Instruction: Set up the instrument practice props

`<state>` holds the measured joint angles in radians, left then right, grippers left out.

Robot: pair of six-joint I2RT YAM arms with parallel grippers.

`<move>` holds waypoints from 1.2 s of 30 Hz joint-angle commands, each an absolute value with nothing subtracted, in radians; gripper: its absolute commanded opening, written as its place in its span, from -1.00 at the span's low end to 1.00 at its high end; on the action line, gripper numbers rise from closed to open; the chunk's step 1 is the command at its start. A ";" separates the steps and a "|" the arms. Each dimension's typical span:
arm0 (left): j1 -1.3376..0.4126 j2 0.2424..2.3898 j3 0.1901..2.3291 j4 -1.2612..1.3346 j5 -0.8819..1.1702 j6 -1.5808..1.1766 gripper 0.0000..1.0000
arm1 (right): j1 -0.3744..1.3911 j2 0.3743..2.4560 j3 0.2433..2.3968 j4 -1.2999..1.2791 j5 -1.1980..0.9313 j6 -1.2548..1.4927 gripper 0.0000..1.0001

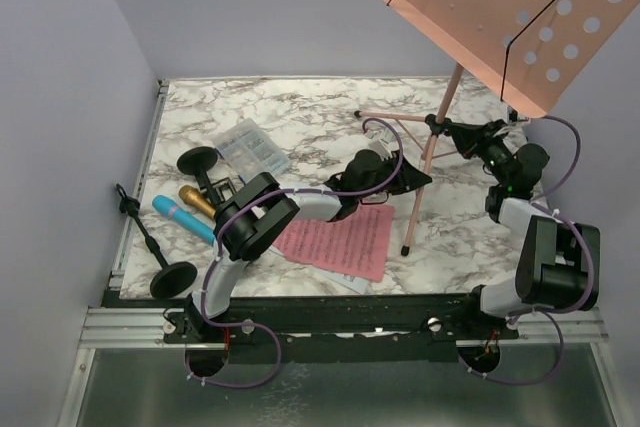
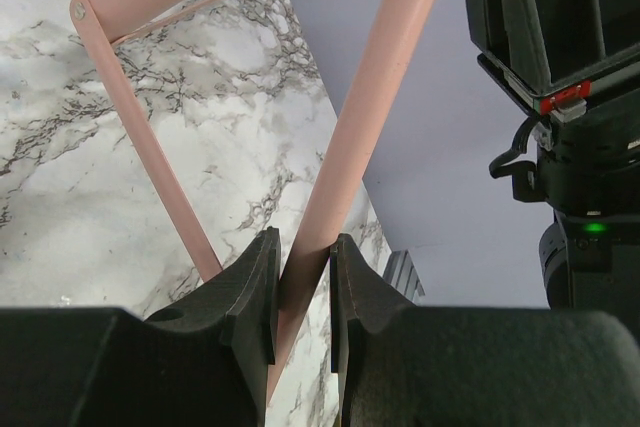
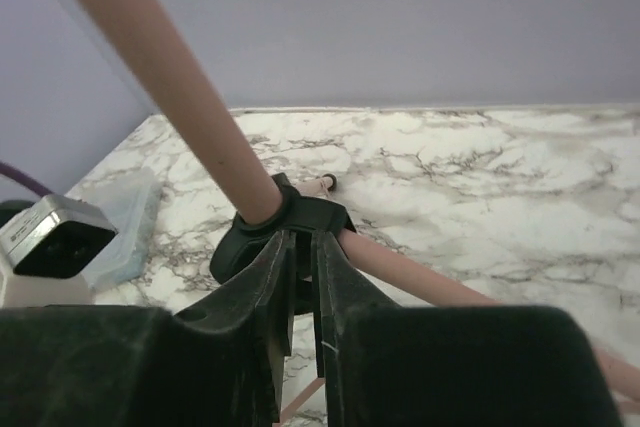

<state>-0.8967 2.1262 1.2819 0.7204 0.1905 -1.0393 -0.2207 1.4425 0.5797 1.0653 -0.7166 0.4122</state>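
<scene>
The pink perforated music rack (image 1: 510, 17) stands at the back right on thin tripod legs. My left gripper (image 1: 408, 179) is shut on the front leg (image 2: 345, 147), which runs between its pads (image 2: 262, 277). My right gripper (image 1: 462, 134) is closed, fingers close together, on the black collar (image 3: 300, 212) where the legs meet the pole (image 3: 170, 57). A pink sheet-music page (image 1: 335, 239) lies on the table over a white page (image 1: 345, 280). A gold microphone (image 1: 197, 201) and a blue microphone (image 1: 180, 217) lie at the left beside two round-based mic mounts (image 1: 198, 159) (image 1: 173, 279).
A small clear compartment box (image 1: 250, 147) sits behind the microphones. The lilac walls close in the table at the left, back and right. The other tripod legs (image 2: 150, 147) spread over the marble near my left gripper.
</scene>
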 commanded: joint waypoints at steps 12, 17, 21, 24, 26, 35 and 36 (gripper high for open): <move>-0.879 2.163 1.228 0.527 0.153 -1.078 -1.00 | -0.231 1.318 0.597 0.742 -0.491 0.354 0.10; -0.879 2.160 1.228 0.528 0.162 -1.078 -1.00 | -0.230 1.259 0.592 0.565 -0.462 0.103 0.13; -0.879 2.171 1.237 0.528 0.179 -1.084 -1.00 | -0.227 1.271 0.601 0.564 -0.585 0.027 0.08; -0.880 2.171 1.239 0.528 0.183 -1.086 -1.00 | -0.226 1.282 0.538 0.764 -0.708 0.042 0.09; -0.879 2.164 1.237 0.526 0.181 -1.080 -1.00 | -0.226 1.290 0.510 0.858 -0.770 0.062 0.07; -0.879 2.161 1.230 0.527 0.178 -1.079 -1.00 | -0.226 1.330 0.513 0.966 -0.782 0.129 0.06; -0.879 2.163 1.232 0.528 0.179 -1.081 -1.00 | -0.226 1.343 0.522 0.972 -0.792 0.136 0.06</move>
<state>-0.8909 2.1262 1.2789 0.7258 0.1936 -1.0393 -0.2237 1.3102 0.5056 0.8726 -0.7502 0.1032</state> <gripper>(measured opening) 0.258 0.531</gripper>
